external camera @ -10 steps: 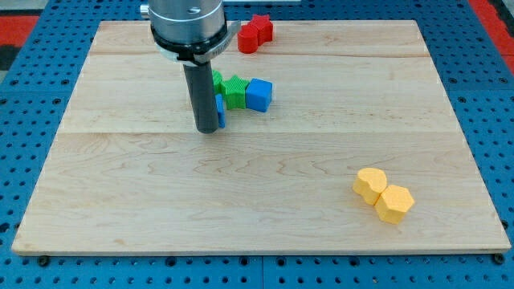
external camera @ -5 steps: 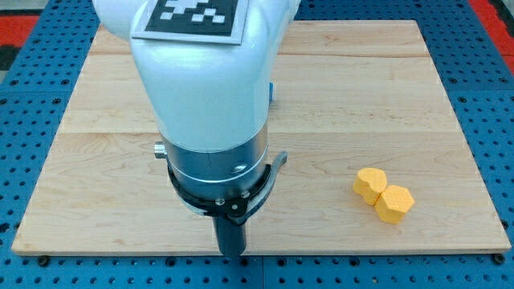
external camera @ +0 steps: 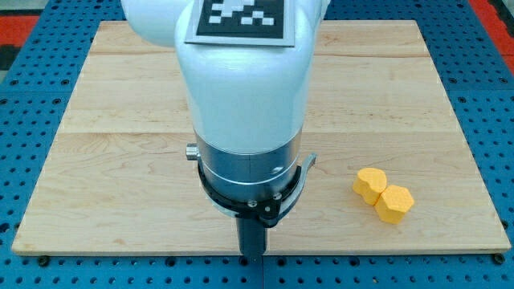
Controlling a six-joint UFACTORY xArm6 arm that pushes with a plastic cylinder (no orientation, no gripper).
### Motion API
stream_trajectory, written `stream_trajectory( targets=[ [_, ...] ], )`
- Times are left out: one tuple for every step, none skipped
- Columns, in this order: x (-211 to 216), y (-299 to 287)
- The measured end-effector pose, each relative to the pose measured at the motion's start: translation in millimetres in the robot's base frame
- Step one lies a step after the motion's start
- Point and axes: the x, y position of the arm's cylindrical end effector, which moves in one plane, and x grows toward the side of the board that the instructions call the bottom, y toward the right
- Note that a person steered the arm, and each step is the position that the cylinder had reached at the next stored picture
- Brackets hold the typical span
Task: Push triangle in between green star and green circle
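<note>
My arm fills the middle of the view and hides the green and blue blocks and the red blocks behind it. My tip (external camera: 253, 255) rests at the bottom edge of the wooden board (external camera: 112, 185), near the view's bottom centre. No triangle, green star or green circle shows now. The tip touches no block. The nearest visible blocks are two yellow ones to its right: a yellow heart-shaped block (external camera: 370, 185) and a yellow hexagon (external camera: 394, 204), touching each other.
The board lies on a blue pegboard table (external camera: 32, 104). A red area shows at the view's top corners (external camera: 494, 12). The arm's white body with a black-and-white marker (external camera: 241, 20) covers the board's upper middle.
My tip has moved from beside the blue and green blocks down to the board's bottom edge, then a little to the right. The arm now hides the green, blue and red blocks.
</note>
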Motion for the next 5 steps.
stream_trajectory(
  targets=[
    [-1,4],
    [-1,9],
    [-1,33],
    [0,80],
    [-1,134]
  ],
)
